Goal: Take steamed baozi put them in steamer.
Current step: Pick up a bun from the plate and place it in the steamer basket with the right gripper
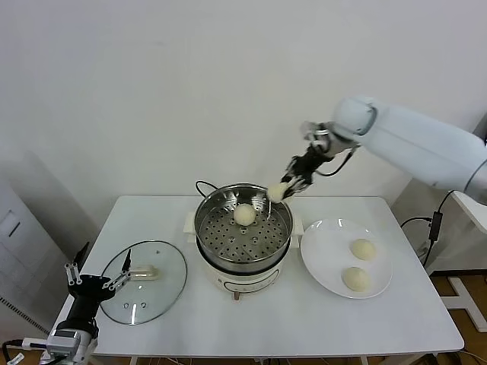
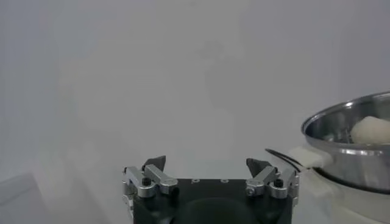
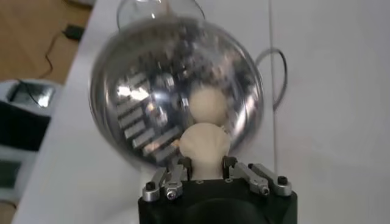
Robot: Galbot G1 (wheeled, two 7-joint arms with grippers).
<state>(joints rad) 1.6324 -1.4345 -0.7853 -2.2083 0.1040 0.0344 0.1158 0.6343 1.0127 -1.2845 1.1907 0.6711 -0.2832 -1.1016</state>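
White table [image 1: 281, 319] under everything, carrying the whole set-up. Shiny steel steamer [image 1: 243, 228] at its middle on a white pot base [image 1: 240, 283], uncovered so buns can go in from above. Round glass lid [image 1: 144, 293] lying flat just beside it toward the left, clear of the opening. Flat white plate [image 1: 319, 266] just beside the steamer on the other side, acting as the supply and holding two baozi [image 1: 363, 249] yet to be moved. Right gripper [image 1: 283, 188] poised above the far right rim of the basket, pinching a third baozi [image 1: 277, 192] between its fingers [image 3: 177, 173]; seen in the right wrist view hanging over the perforated floor, likely lined up for a drop beside the bun already inside [image 1: 244, 215]. Probably halfway done: one delivered, one in transit, two waiting. Left gripper [image 1: 97, 283] parked high at the near left edge beside the lid, fingers [image 2: 155, 163] spread wide and holding nothing, out of the working arm's path.
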